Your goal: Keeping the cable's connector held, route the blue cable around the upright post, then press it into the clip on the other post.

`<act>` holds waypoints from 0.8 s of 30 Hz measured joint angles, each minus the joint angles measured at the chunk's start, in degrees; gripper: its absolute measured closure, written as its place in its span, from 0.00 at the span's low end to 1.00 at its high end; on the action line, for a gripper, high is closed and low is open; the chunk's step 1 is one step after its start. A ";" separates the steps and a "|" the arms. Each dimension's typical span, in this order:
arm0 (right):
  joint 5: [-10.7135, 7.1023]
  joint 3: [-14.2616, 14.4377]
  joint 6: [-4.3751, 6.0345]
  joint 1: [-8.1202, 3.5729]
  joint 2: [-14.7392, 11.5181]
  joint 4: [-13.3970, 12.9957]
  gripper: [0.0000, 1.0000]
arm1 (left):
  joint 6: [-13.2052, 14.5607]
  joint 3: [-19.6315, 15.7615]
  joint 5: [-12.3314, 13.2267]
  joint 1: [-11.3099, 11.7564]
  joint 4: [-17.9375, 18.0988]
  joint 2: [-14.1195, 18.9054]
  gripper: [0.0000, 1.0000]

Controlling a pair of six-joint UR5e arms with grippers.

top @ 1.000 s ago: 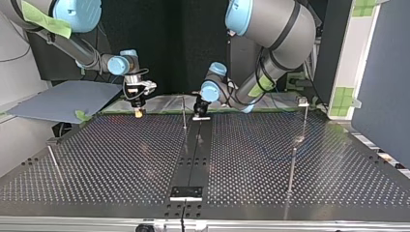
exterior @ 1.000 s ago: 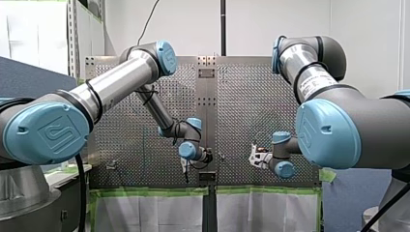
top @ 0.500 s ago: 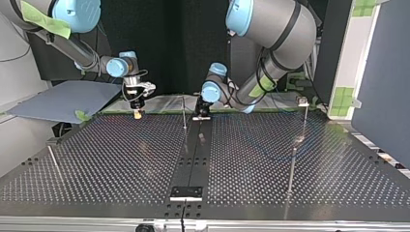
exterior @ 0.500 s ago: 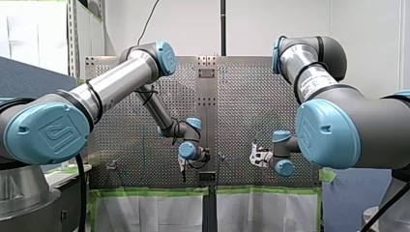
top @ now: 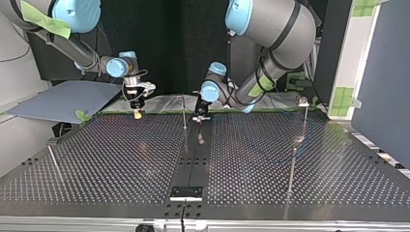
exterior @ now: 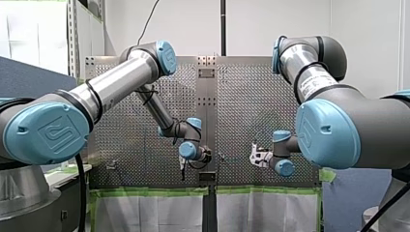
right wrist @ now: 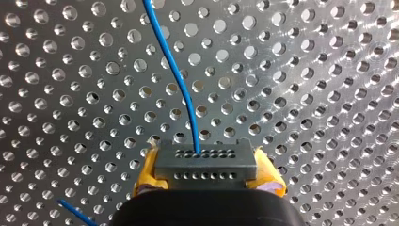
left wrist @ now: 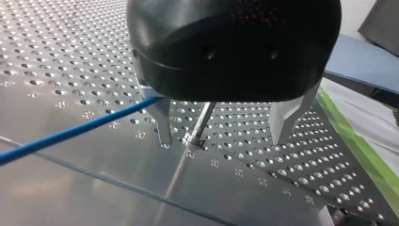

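connector first: at the top view's left, my right gripper (top: 139,114) hangs just above the table (top: 121,164). its wrist view shows the yellow pads (right wrist: 147,175) clamped on either side of the grey connector (right wrist: 205,165). the blue cable (right wrist: 181,89) leaves the connector's face and runs away over the holes. so the holding part of the task looks met.

next along stands the upright post (top: 184,112), thin and vertical, by the table's middle strip. just beside it, to its right in that view, is my left gripper (top: 200,116), low over the table. in the left wrist view its metal fingers (left wrist: 163,127) stand wide apart with nothing clamped. the post shows ahead between them, and the cable passes close by one finger, though i cannot tell if it touches. whether the cable goes round the post is not clear, so i judge the routing as under way, not finished.

far to the right is the other post (top: 302,123) with the clip (top: 303,101) on top. no cable shows at it, so pressing in is left to do.
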 joint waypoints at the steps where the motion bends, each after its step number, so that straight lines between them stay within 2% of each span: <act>1: 0.00 -0.01 0.00 0.00 0.00 0.04 1.00 | 0.33 0.01 0.00 -0.01 -0.12 0.01 0.00; 14: 0.00 0.01 -0.09 0.01 -0.01 0.74 1.00 | 7.38 -0.03 -0.61 -0.92 -6.30 0.19 0.00; 24: 0.00 0.01 -0.32 0.00 -0.03 0.89 1.00 | 11.98 -1.03 -1.33 -2.95 -6.12 2.38 0.00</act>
